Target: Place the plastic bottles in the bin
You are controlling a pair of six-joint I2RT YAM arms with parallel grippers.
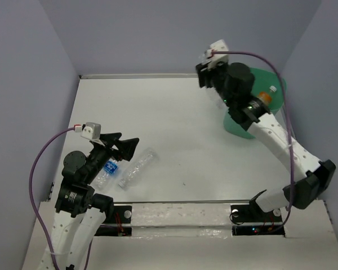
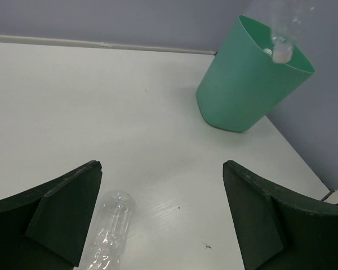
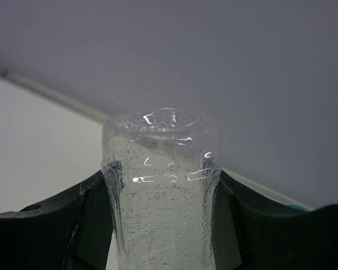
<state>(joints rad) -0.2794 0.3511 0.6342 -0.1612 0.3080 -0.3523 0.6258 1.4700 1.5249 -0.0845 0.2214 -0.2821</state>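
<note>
**Near left.** The left gripper (image 2: 162, 188) hangs with its jaws apart over the table (image 1: 174, 118). A clear bottle (image 2: 110, 230) lies on its side below, close to the inner face of the left finger and not centred in the gap. A blue-labelled bottle (image 1: 108, 168) lies just beside it, partly under the left arm.

- Hazard: a descent from this offset may land a finger on the clear bottle. A round, light bottle is likely to roll or skid away.
- Hazard: the blue-labelled bottle is close enough to be knocked during a grasp.

**Middle.** Nothing stands between the near bottles and the bin.

**Far right.** The right gripper (image 3: 163, 194) is clamped on a clear held bottle (image 3: 163, 169), raised to the left of the bin (image 2: 242, 90) with its cap end down.

- Hazard: in the left wrist view the cap sits level with the rim line. It is not yet inside the rim. Release off-centre may strike the rim and bounce out.
- Hazard: arm contact could shift the bin.

A white-capped bottle (image 1: 265, 95) lies inside. The right arm hides much of the opening from above.
</note>
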